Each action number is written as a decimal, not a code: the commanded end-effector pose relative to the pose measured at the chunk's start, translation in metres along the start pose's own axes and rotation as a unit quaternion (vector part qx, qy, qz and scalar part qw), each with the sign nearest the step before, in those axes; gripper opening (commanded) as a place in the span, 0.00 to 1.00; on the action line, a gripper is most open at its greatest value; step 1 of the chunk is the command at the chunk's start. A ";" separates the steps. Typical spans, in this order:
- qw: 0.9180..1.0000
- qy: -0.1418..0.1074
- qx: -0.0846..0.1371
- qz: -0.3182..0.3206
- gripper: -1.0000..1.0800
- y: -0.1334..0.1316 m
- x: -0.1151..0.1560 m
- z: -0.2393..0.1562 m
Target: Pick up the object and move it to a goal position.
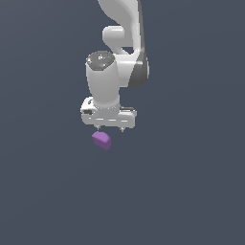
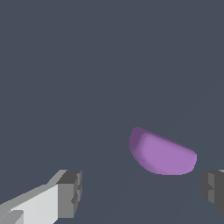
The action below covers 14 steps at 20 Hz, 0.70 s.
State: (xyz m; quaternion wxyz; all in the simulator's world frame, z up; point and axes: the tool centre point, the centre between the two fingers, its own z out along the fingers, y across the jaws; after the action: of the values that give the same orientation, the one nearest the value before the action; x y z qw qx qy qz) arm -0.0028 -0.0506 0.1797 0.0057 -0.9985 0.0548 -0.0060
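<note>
The fingers point(image 2: 69, 194) are spread wide, wider than the lump, and grip nothing. Two fingers, one purple object point(image 2: 162, 154). It sits on the grey bench point(image 1: 191, 191) just below them, untouched, nearer one fingertip.

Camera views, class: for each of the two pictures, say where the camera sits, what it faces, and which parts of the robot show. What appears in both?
Exterior view: off the arm, facing the white arm and gripper with the purple object just below.
Wrist view: on the wrist, looking past the open jaws at the purple object on the grey floor; only the fingertips show.
Shared: the object and the gripper.
</note>
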 end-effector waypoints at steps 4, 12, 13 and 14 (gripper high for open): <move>1.000 0.001 -0.001 -0.005 0.96 0.000 0.000 -0.002; 1.000 0.006 -0.008 -0.030 0.96 -0.004 0.001 -0.013; 1.000 0.006 -0.008 -0.029 0.96 -0.003 0.001 -0.013; 1.000 0.006 -0.008 -0.029 0.96 -0.003 0.001 -0.012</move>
State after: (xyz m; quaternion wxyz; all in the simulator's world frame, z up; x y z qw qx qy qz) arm -0.0015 -0.0474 0.1922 -0.0023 -0.9996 0.0261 -0.0121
